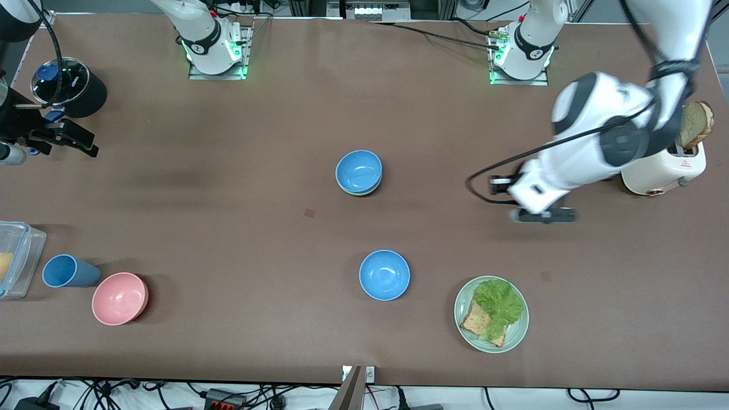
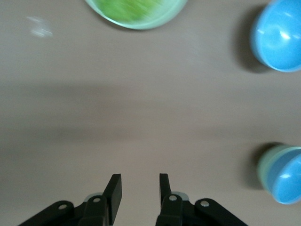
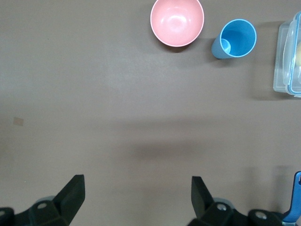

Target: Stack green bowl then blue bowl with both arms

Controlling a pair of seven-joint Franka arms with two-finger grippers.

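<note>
A blue bowl (image 1: 359, 171) sits nested in the pale green bowl (image 1: 351, 192) at mid-table; only the green rim shows under it. The stack also shows in the left wrist view, blue bowl (image 2: 288, 178) in green bowl (image 2: 263, 165). A second blue bowl (image 1: 384, 274) stands alone nearer the front camera and shows in the left wrist view (image 2: 278, 35). My left gripper (image 1: 544, 216) is open and empty (image 2: 138, 188) over bare table beside the toaster. My right gripper (image 1: 68, 135) is wide open and empty (image 3: 136, 193) over the right arm's end of the table.
A green plate (image 1: 515, 333) with lettuce and toast lies near the front edge. A white toaster (image 1: 663, 168) holds a toast slice. A pink bowl (image 1: 119, 298), blue cup (image 1: 65, 271), clear plastic box (image 1: 17, 256) and black lidded pot (image 1: 68, 85) stand at the right arm's end.
</note>
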